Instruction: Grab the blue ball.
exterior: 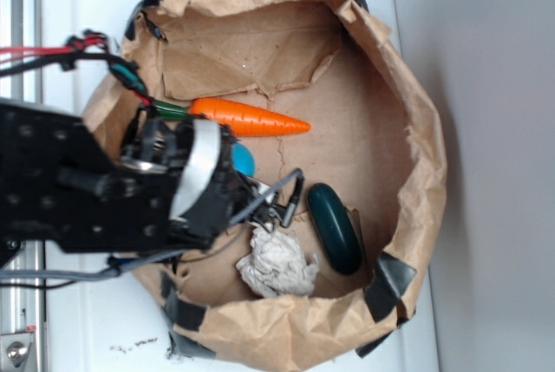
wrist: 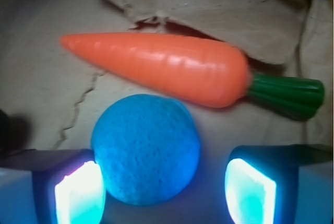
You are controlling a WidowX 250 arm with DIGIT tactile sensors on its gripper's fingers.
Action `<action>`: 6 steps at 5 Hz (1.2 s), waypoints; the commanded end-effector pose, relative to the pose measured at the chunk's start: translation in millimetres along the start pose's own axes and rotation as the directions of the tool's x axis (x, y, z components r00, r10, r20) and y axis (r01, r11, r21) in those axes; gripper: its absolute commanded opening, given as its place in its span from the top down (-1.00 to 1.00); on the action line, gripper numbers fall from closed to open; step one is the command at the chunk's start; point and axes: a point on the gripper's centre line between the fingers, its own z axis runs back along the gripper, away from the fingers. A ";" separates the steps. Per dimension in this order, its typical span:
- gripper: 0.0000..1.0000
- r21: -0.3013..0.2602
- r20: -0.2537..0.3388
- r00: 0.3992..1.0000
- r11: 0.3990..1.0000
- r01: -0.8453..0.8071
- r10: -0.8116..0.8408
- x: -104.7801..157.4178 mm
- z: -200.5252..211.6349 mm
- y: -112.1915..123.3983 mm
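Note:
The blue ball [wrist: 146, 148] lies on the brown paper between my gripper's [wrist: 164, 192] two fingers; it touches or nearly touches the left pad [wrist: 81, 192], while a gap separates it from the right pad [wrist: 249, 188]. The jaws stand open around it. In the exterior view only a sliver of the blue ball [exterior: 244, 161] shows past the black arm, with the gripper [exterior: 232, 183] low over it. The orange carrot [wrist: 162, 67] lies just beyond the ball, green stem to the right.
All lies inside an open brown paper bag [exterior: 416, 129] on a white surface. A dark green oblong toy [exterior: 335, 226] and a crumpled white paper wad [exterior: 276, 264] lie nearby. The orange carrot [exterior: 250, 117] rests beside the arm. Bag walls rise all around.

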 end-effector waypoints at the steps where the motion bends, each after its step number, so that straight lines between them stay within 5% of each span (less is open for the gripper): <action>1: -0.42 -0.035 0.041 0.999 0.999 -0.034 0.036 7.4 0.7 -12.4; 2: 1.00 -0.045 0.065 0.997 0.998 -0.033 0.036 6.7 -6.1 -9.5; 4: 1.00 -0.072 0.051 0.999 0.997 0.006 -0.002 10.1 1.3 -6.0; 6: 1.00 -0.091 -0.096 0.994 0.995 0.041 -0.050 33.3 90.0 -15.0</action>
